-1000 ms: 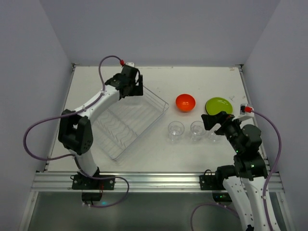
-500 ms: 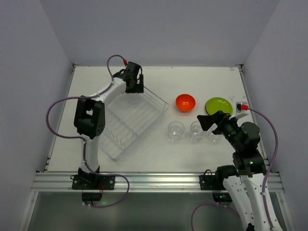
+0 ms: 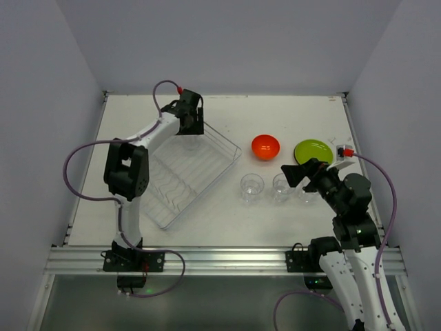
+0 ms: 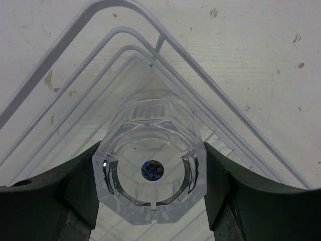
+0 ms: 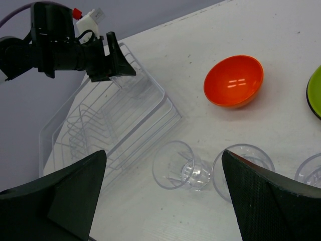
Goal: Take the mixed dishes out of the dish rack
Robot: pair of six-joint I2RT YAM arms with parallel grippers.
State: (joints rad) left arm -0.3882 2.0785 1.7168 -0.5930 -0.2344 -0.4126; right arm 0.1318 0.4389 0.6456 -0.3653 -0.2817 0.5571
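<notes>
The see-through dish rack (image 3: 180,189) lies on the left of the table. One clear tumbler (image 4: 150,130) stands upside down in its far corner. My left gripper (image 3: 191,125) reaches down over it, and both fingers (image 4: 75,191) press on the tumbler's sides. Three clear tumblers stand on the table: one (image 3: 251,187), one (image 3: 282,185) and one (image 3: 307,192) half hidden by my right arm. The orange-red bowl (image 3: 265,146) and the lime-green plate (image 3: 313,150) sit behind them. My right gripper (image 3: 298,174) is open wide and empty, above the tumblers (image 5: 179,165).
The rack's wire ridges (image 4: 75,45) close in round the corner tumbler. The rack's right corner (image 5: 168,108) lies close to the nearest tumbler on the table. The table's back edge and side walls are near the rack's far corner.
My left arm has swung its elbow inward and set its gripper down over the tumbler in the rack's far corner. My right gripper has stayed above the tumblers on the table.
</notes>
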